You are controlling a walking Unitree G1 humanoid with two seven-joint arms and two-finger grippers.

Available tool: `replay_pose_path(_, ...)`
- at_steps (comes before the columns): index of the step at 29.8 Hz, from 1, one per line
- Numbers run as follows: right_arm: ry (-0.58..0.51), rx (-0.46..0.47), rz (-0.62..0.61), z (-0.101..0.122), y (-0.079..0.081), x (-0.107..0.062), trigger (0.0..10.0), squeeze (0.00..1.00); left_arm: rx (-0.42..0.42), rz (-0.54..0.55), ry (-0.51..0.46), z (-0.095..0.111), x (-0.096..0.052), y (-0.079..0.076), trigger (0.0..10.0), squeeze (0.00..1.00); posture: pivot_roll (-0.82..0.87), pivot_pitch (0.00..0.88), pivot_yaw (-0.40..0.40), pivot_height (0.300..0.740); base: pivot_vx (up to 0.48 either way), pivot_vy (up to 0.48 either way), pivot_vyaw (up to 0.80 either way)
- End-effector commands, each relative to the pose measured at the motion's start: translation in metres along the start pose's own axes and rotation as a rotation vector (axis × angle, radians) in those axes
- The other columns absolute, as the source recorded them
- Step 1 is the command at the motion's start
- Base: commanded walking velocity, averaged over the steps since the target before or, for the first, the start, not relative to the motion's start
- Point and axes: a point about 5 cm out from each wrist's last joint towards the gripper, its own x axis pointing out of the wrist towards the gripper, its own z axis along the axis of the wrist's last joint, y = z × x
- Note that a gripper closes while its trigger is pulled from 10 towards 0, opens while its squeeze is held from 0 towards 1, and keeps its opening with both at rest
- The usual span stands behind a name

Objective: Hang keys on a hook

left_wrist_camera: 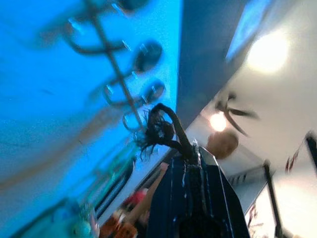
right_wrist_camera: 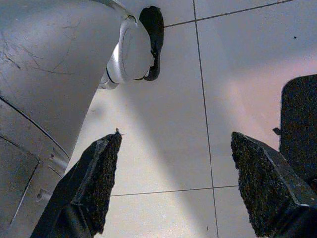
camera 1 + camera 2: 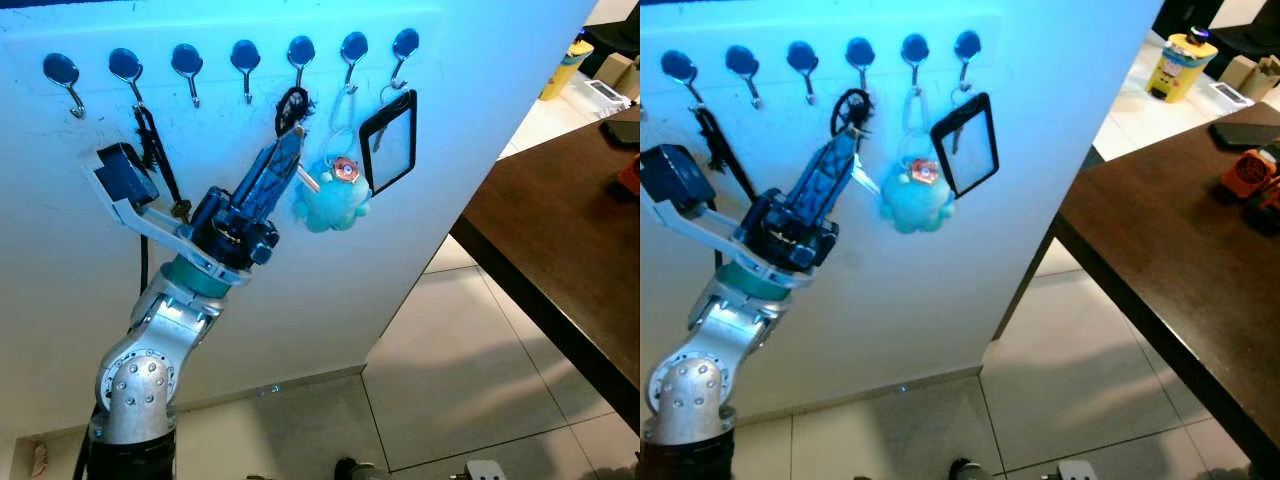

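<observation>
The left gripper (image 3: 283, 140) is raised against the white wall panel (image 3: 300, 280), its long black fingers closed on a key bunch with a black cord loop (image 3: 291, 108). The loop sits just below the fifth round-headed metal hook (image 3: 300, 55), apparently not yet over it, so hanging remains to be done. The bunch's long axis follows the fingers, pointing up and slightly right. The right gripper (image 2: 173, 183) hangs idle, fingers spread and empty, over the pale tiled floor (image 2: 208, 99).

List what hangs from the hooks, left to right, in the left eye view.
Black strap → black key loop held up by the left gripper → blue plush keychain → black card holder.
</observation>
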Motion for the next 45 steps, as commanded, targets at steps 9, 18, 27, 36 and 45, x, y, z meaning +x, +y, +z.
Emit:
replay_pose_path(9, 0.028, 0.006, -0.019, -0.008, -0.004, -0.002, 10.0, 0.0, -0.058, 0.047, -0.092, 0.008, -0.001, 0.003, 10.0, 0.0, -0.05, 0.116, 0.046, 0.74, 0.0, 0.0, 0.0)
replay_pose_path(18, 0.028, -0.006, -0.026, -0.007, -0.006, -0.003, 10.0, 0.0, -0.116, 0.13, -0.076, 0.001, -0.013, 0.013, 10.0, 0.0, -0.05, 0.118, 0.046, 0.74, 0.0, 0.0, 0.0)
replay_pose_path(27, 0.03, -0.009, -0.031, -0.007, -0.007, -0.003, 10.0, 0.0, -0.139, 0.16, -0.039, -0.007, -0.018, 0.016, 10.0, 0.0, -0.05, 0.125, 0.045, 0.74, 0.0, 0.0, 0.0)
replay_pose_path(36, 0.032, -0.008, -0.031, -0.008, -0.007, -0.003, 10.0, 0.0, -0.086, 0.175, 0.015, -0.011, -0.022, 0.019, 10.0, 0.0, -0.05, 0.128, 0.045, 0.74, 0.0, 0.0, 0.0)
replay_pose_path(45, 0.032, -0.01, -0.03, -0.008, -0.006, -0.003, 10.0, 0.0, 0.044, 0.161, 0.25, -0.032, -0.04, 0.023, 10.0, 1.0, -0.05, 0.128, 0.044, 0.74, 0.0, 0.0, 0.0)
